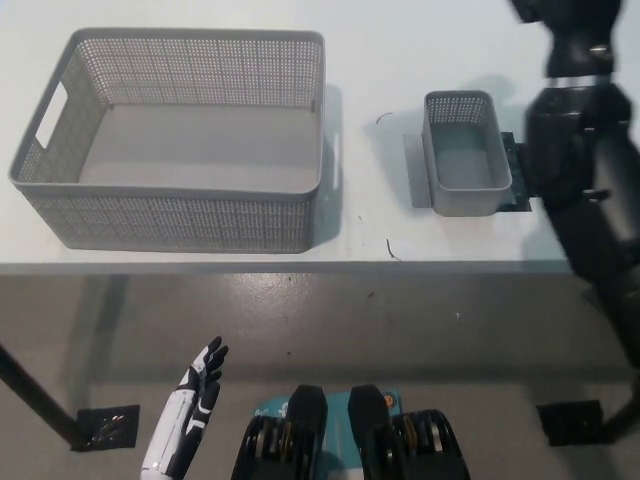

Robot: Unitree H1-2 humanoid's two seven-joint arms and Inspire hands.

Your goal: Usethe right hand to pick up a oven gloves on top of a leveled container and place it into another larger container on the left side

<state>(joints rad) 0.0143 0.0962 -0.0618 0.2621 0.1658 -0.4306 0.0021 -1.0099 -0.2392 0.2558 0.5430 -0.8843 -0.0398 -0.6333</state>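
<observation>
Grey perforated large container (190,40) stood on white worktop (380,60), far-left portion, upright, interior bare, w/ handle slot (52,115) in its left end wall. Sat well apart from small grey container (460,97), same perforated make, placed upright to the right, also w/ bare interior.

Rested partly on a flat grey pad (415,170) showing at its left side, and on a dark flat piece (517,165) peeking out at its right side. Could not be told whether that dark piece was the oven glove; too little exposed, no glove shape made out elsewhere.

Black right arm (590,190) came up along right edge of view, just beside small container's right wall, not touching it as far as seen. Right robot hand (565,8) cropped by top edge; whether fingers apart or together could not be told.

White left robot hand (195,400) hung low at lower left, below worktop's near edge, over grey floor (400,320); fingers spread apart, nothing held, well apart from both containers.
</observation>
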